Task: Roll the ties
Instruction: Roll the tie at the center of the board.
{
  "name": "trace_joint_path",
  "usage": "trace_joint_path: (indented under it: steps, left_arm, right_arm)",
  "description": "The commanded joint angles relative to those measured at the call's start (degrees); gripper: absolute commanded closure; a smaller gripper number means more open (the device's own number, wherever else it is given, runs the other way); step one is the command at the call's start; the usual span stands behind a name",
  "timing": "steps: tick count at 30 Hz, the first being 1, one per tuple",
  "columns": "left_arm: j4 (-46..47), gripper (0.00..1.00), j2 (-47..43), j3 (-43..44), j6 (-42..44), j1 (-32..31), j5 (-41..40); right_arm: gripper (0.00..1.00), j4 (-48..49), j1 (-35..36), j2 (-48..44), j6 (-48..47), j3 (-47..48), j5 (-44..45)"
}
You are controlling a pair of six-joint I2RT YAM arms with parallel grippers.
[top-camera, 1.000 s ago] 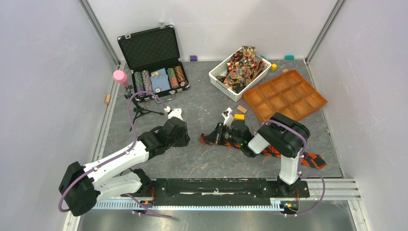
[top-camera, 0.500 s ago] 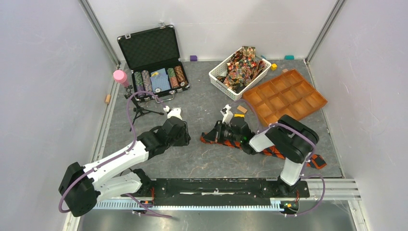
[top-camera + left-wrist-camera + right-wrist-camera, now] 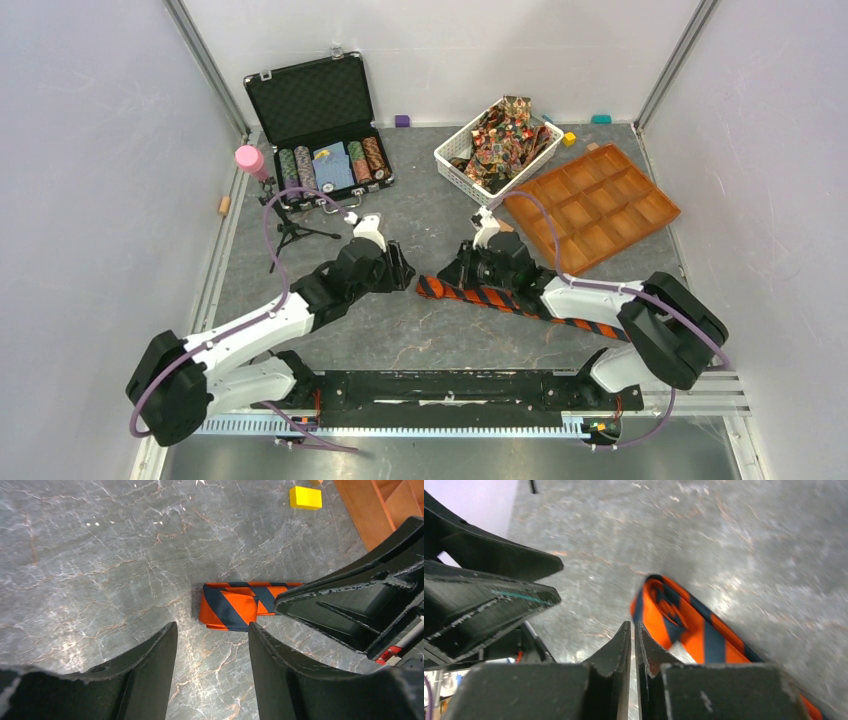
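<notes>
1. The striped tie (image 3: pixel 520 300) lies flat on the desk (image 3: pixel 400 335). It runs from the centre out toward your right arm's base. Its left end is folded over into a short flat tuck, so I'd say the roll is barely started.
2. The other ties (image 3: pixel 505 135) are piled in the white basket (image 3: pixel 447 160) at the back, well apart from both arms.
3. The left claw (image 3: pixel 211 629) is wide and holds nothing. The folded end sits just ahead of its gap, with no contact.
4. The right claw (image 3: pixel 632 626) is nearly closed, with a thin slit and nothing in it. It sits just beside the fold, not on it.
5. My read is that the step in hand is turning that fold over again. Straddle the tuck across its full width with the left claw and pinch it square, or the roll will cone.
6. Use the right claw as a flat press on the tie behind the fold so the fabric doesn't slide.
7. Keep each turn short and tight. The fabric looks slick, so a loose grip will probably let the tuck spring open.
</notes>
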Motion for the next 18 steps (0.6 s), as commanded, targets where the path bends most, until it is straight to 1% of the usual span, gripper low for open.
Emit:
trace_joint_path:
  steps: [1, 4, 11, 13, 18]
  left_arm:
    - [12.2, 0.38, 2.6, -3.4, 1.1, 0.9, 4.3]
    - [14.6, 0.36, 4.6, -4.1, 1.5, 1.4, 5.5]
    - [17.8, 0.34, 9.1, -4.5, 2.2, 2.7, 7.1]
    - [18.5, 0.34, 9.8, -4.8, 2.2, 3.0, 7.7]
    - [20.3, 0.36, 11.5, -5.7, 2.3, 3.8, 8.8]
  right_arm:
    - [0.88, -7.0, 0.1, -3.0, -1.6, -3.0, 4.1]
    - [0.85, -6.6, 0.1, -3.0, -1.0, -3.5, 3.6]
    - [0.62, -5.0, 0.1, -1.3, 0.3, -2.9, 2.1]
    - [0.60, -4.5, 0.1, -0.7, 0.9, -2.6, 1.6]
    - [0.60, -2.4, 0.1, 1.0, 2.3, -2.1, -0.3]
